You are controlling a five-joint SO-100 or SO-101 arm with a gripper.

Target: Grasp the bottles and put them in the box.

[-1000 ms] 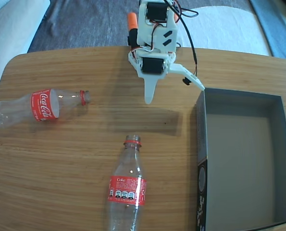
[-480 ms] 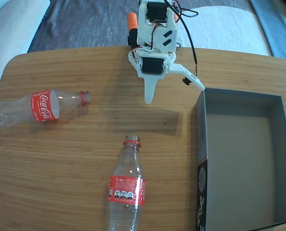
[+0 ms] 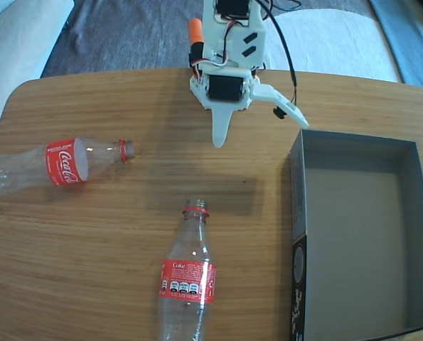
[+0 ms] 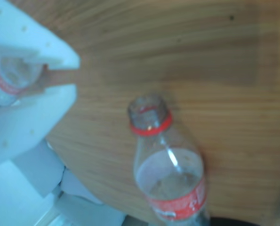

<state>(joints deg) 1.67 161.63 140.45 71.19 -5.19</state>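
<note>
Two clear Coca-Cola bottles lie on the wooden table. The smaller bottle point(image 3: 55, 163) is at the left in the fixed view, its red neck ring pointing right. The larger bottle point(image 3: 188, 273) lies front centre with its open mouth toward the arm; the wrist view shows it point(image 4: 170, 174) close up. The dark grey box point(image 3: 298, 213) stands at the right with nothing inside. My white gripper point(image 3: 261, 133) hangs shut near the table's far edge, between the bottles and the box, holding nothing. A white finger point(image 4: 27, 108) fills the left of the wrist view.
The table point(image 3: 126, 234) has rounded corners, and beyond its far edge are a dark cloth point(image 3: 126, 32) and a white surface point(image 3: 332, 39). Bare wood lies between the bottles and the box.
The arm has drawn back a little toward the far edge, its gripper staying shut. The smaller bottle has rolled slightly toward the front.
</note>
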